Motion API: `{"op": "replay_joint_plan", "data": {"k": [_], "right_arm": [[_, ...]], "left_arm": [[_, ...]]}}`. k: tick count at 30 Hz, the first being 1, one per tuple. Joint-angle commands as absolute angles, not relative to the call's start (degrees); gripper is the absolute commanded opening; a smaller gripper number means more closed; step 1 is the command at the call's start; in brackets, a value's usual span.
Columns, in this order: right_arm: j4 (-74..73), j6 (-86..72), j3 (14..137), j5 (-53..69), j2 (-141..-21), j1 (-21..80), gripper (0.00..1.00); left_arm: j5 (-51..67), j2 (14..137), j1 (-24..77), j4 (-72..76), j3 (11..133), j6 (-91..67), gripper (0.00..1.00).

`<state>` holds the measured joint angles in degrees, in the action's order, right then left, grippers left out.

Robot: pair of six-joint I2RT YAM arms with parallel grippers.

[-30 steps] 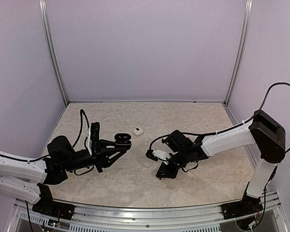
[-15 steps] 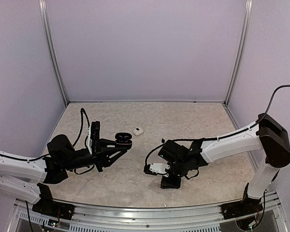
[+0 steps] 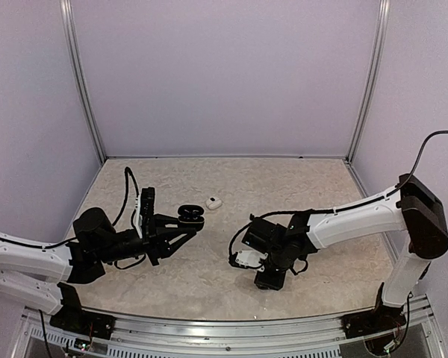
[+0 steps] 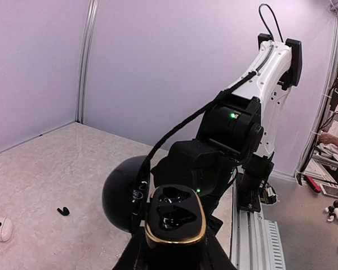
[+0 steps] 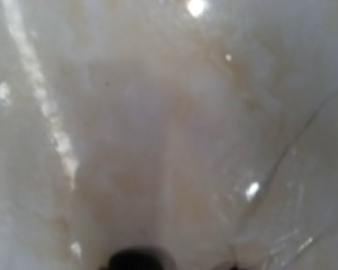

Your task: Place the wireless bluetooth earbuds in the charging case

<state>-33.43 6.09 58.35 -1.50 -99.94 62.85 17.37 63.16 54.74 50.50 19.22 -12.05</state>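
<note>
My left gripper [image 3: 184, 226] is shut on the black charging case [image 3: 190, 215] and holds it above the table with its lid open. In the left wrist view the case [image 4: 174, 216] has a gold rim and two glossy dark sockets facing up, between my fingers [image 4: 174, 252]. I cannot tell whether the sockets hold anything. One tiny black earbud [image 4: 62, 211] lies on the table. My right gripper [image 3: 269, 279] points straight down close to the table. Its wrist view is blurred, with only a dark blob [image 5: 136, 260] at the bottom edge. The other earbuds are not visible.
A small white rounded object [image 3: 213, 203] lies on the marble table behind the case; it also shows in the left wrist view [image 4: 1, 229]. Purple walls close the back and sides. A metal rail [image 3: 231, 332] runs along the near edge.
My right arm has shifted slightly toward the near edge, keeping its gripper close to the table. The left arm and the case have not moved.
</note>
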Motion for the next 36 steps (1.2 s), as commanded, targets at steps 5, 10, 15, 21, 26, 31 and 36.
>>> {"op": "replay_joint_plan", "data": {"k": [5,10,15,21,26,31,36], "right_arm": [[-43.01,3.19,61.04,-5.28,-102.44,63.02,0.47],[-41.99,4.46,62.22,-0.11,-101.79,63.02,0.47],[-43.53,4.89,65.24,-0.09,-103.74,63.1,0.46],[-45.47,5.1,68.64,1.37,-106.76,63.37,0.42],[-47.55,4.95,70.35,0.72,-108.99,63.37,0.36],[-49.19,4.84,71.42,0.66,-110.76,63.38,0.31],[-50.38,4.83,72.17,0.88,-111.56,63.49,0.3]], "left_arm": [[17.27,62.29,54.8,50.0,21.27,-10.63,0.0],[17.53,62.58,54.84,50.18,21.27,-10.6,0.0],[17.57,62.56,54.84,50.34,21.36,-10.63,0.0],[17.6,62.74,54.84,50.36,21.36,-10.67,0.0],[17.53,62.6,54.84,50.28,21.19,-10.63,0.0],[17.42,62.75,54.8,50.19,21.1,-10.5,0.0],[17.33,62.75,54.82,50.1,21.01,-10.48,0.0]]}}
